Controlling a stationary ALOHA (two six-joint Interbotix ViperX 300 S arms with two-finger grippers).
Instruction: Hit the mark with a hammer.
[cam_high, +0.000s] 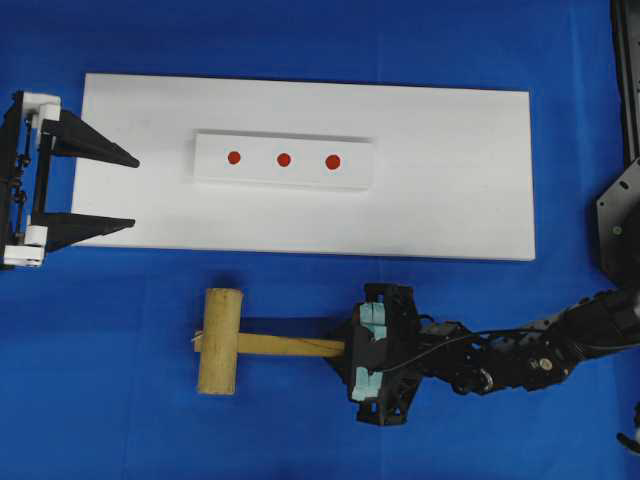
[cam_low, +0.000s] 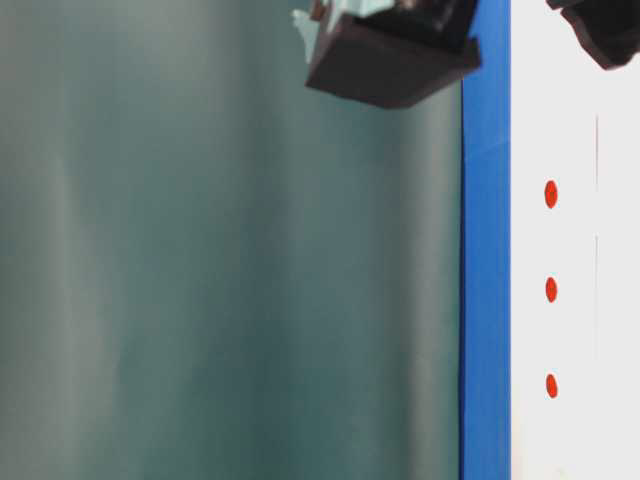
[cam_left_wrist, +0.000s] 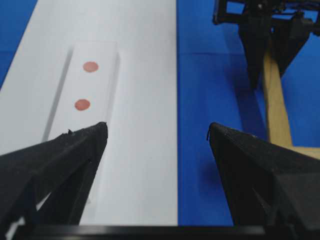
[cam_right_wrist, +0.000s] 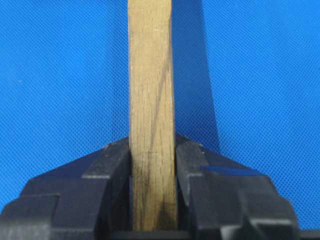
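Note:
The hammer (cam_high: 220, 341), a light wooden mallet, lies on the blue cloth in front of the white board (cam_high: 450, 180). Its head is to the left and its handle (cam_high: 285, 346) points right. My right gripper (cam_high: 341, 347) is shut on the handle (cam_right_wrist: 151, 100), with both fingers (cam_right_wrist: 112, 160) pressed against its flat sides. Three red marks (cam_high: 284, 159) sit in a row on a small white block (cam_high: 210, 170) on the board. My left gripper (cam_high: 135, 190) stands open at the board's left end, holding nothing. In the left wrist view it (cam_left_wrist: 157, 131) faces two marks (cam_left_wrist: 82, 104).
Blue cloth (cam_high: 100, 400) covers the table around the board. The right arm (cam_high: 540, 350) reaches in from the right edge. The table-level view is mostly a blurred grey-green surface (cam_low: 200, 250), with the marks (cam_low: 551, 290) on white at its right.

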